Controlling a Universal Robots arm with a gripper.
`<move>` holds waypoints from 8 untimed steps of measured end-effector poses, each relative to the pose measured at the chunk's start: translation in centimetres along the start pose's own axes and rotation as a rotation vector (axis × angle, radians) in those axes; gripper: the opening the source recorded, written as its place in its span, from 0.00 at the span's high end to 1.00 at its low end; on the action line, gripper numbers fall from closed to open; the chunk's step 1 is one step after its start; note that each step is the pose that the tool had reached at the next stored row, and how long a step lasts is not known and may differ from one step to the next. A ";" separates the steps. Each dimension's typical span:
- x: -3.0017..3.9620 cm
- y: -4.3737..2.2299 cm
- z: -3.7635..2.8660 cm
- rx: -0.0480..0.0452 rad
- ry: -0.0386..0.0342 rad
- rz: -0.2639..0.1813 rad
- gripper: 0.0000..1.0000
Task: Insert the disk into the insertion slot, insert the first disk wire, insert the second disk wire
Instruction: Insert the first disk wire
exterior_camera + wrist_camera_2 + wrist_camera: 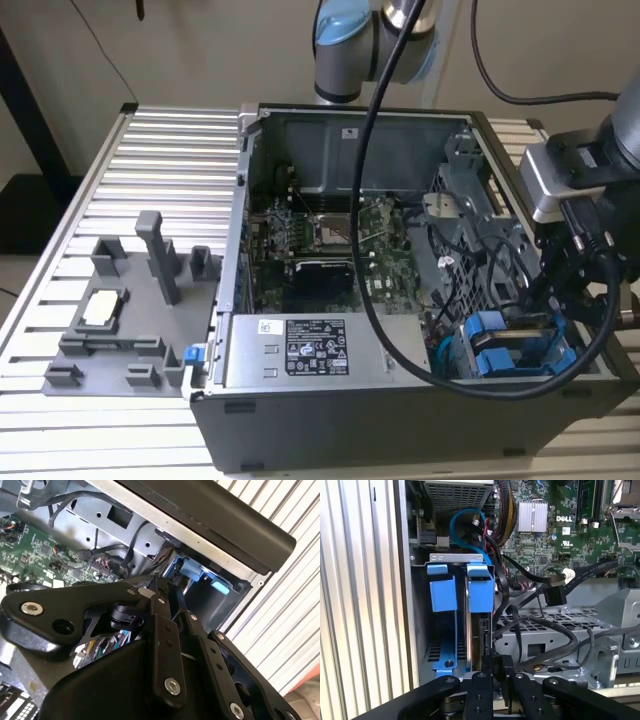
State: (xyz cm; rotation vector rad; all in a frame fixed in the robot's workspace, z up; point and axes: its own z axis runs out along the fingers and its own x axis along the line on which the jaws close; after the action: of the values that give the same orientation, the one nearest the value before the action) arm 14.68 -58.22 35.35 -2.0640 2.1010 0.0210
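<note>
Already the disk (479,592) stands on its edge inside the insertion slot (434,652), at the corner of the open computer case (330,430) that lies on the ribbed metal counter (160,140). In the first wrist view its blue carrier is just beside a second blue carrier (442,587), and both sit under the same silver bracket of the slot.

The gripper (495,666) is placed at the open end of the slot, directly in front of the narrow edge of the disk. Its jaws are nearly together and, as far as I can see, clamped on a small black plug (496,659). The plug is very near to the disk's edge; whether it touches the disk I cannot tell. Several black wires (535,630) lie in loops over the perforated metal beside the slot.

In the exterior view the gripper (548,315) comes down at the exterior view's right side of the case, over the blue fittings. The grey power-supply box (310,350) lies between the slot and a grey fixture tray (110,330) on the counter. The green motherboard (555,540) is well behind the slot.
</note>
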 end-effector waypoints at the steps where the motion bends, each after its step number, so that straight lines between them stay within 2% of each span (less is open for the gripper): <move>1: 0.00 -0.06 0.03 -0.0004 -0.0002 0.000 0.81; 8: 0.05 -0.44 0.20 -0.0131 0.0029 0.002 0.81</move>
State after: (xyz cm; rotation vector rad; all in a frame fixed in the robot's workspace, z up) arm 15.15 -58.24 35.19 -2.0706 2.1102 0.0322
